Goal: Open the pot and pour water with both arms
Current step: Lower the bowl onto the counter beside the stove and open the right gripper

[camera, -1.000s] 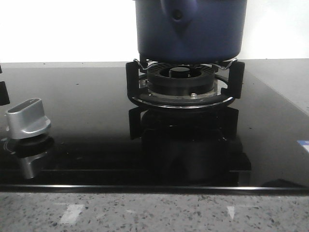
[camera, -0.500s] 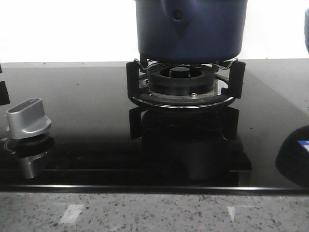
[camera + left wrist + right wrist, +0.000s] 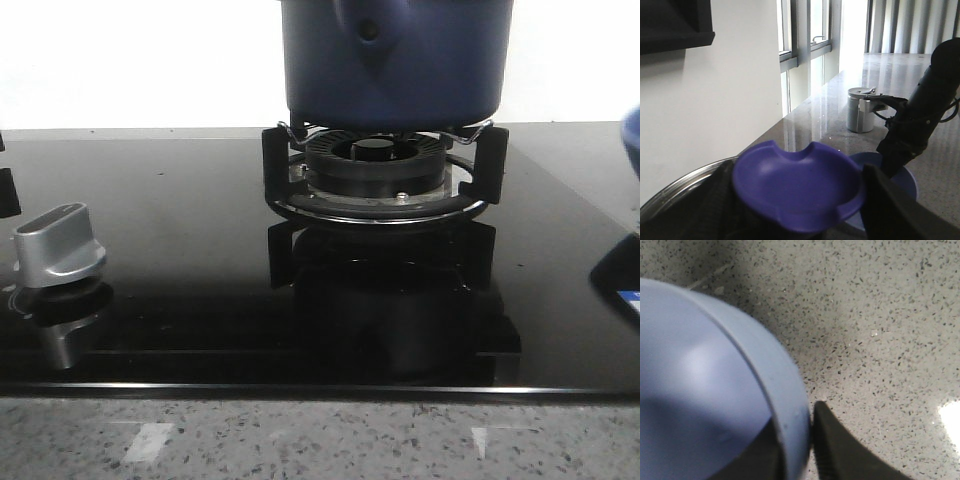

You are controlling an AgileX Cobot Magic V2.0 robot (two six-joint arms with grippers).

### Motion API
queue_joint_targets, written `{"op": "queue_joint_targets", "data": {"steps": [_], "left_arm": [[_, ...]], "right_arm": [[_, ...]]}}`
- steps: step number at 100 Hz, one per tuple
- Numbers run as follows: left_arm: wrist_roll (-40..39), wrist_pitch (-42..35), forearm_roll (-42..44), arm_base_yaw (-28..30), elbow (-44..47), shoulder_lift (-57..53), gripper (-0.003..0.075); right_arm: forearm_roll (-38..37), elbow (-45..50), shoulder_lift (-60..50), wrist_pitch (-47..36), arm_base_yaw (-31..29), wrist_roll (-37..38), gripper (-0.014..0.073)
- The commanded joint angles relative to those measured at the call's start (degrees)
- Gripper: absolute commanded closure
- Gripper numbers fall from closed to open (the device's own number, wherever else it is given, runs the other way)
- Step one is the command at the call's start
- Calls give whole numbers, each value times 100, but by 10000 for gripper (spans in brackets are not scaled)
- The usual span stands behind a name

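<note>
The dark blue pot [image 3: 395, 60] stands on the burner grate [image 3: 380, 175]; its top is cut off in the front view. In the left wrist view my left gripper [image 3: 800, 200] is shut on the lid's blue knob [image 3: 795, 185], one finger on each side, with a steel rim [image 3: 675, 187] curving below. My right gripper [image 3: 800, 450] is shut on the wall of a lighter-blue bowl [image 3: 700, 390], one finger inside and one outside, above speckled stone. That bowl [image 3: 632, 140] shows at the front view's right edge and, beyond the knob, as the bowl [image 3: 902, 180] under the right arm [image 3: 925, 110].
The black glass hob [image 3: 180, 200] carries a silver stove knob [image 3: 58, 245] at the left. A speckled stone counter [image 3: 320, 440] runs along the front. A steel canister [image 3: 860, 110] stands on the counter near a window.
The lighter-blue bowl has come into the front view at the right edge and moved lower; its dark reflection on the glass has shifted. The pot has not moved.
</note>
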Motion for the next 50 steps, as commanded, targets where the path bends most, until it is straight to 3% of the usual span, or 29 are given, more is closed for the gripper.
{"op": "queue_joint_targets", "data": {"steps": [1,13,34,41,50], "left_arm": [[12,-183,-682,-150,-412,-2,418],[12,-194,-671,-241,-614,216,418],[44,-107,-671,-330,-850,494,418],[111,-104,-671,-330,-932,612,418],[143,-104,-671,-357,-1087,804,418]], "right_arm": [[19,-128,-225,-151,-42,-76,368],[-3,-128,-469,-387,-42,-76,305],[32,-128,-1330,-580,13,-76,311],[32,-128,-1722,-580,177,-89,353],[32,-128,-2224,-570,434,-214,470]]}}
